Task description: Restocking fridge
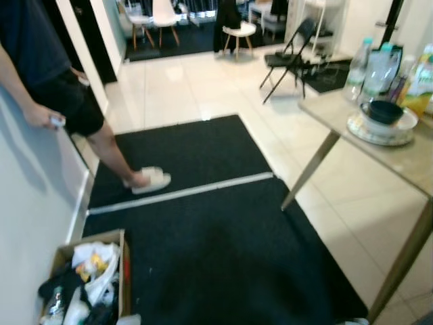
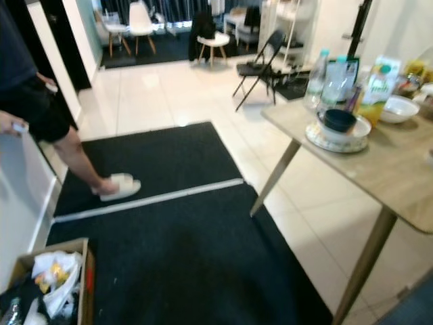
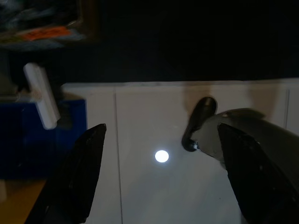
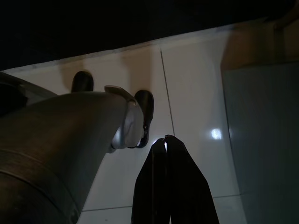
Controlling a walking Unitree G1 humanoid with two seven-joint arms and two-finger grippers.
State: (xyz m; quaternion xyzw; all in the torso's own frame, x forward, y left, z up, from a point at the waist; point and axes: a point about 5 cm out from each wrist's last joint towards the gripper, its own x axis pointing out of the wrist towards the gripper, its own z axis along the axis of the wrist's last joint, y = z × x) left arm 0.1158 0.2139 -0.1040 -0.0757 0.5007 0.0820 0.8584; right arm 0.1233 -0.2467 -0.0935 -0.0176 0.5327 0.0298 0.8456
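Task barely begun — nothing is held. Left gripper [image 3: 159,182] hangs idle, fingers apart; right gripper [image 4: 169,144] idle, fingers together, both above floor tiles. Bottles [image 2: 318,78] stand on the table [image 2: 399,169], well ahead of both — all restocking remains.

You are looking down at a black mat [image 2: 183,257] crossed by a pale strip [image 2: 149,198], with white tiles [image 2: 155,88] beyond it. At your left a person [image 2: 40,115] stands with one slippered foot [image 2: 118,187] on the mat, a hand [image 2: 12,124] holding a small white object [image 2: 17,196]. At the lower left sits a cardboard box [image 2: 84,284] of bags and packets. To your right a wooden table [image 2: 399,176] carries a dark bowl [image 2: 339,120] in a white one on a plate [image 2: 338,141], a white bowl [image 2: 399,108], a bottle [image 2: 315,70] and a juice carton [image 2: 376,87]. Behind it stands a black folding chair [image 2: 260,64], with white chairs [image 2: 139,24] further back.
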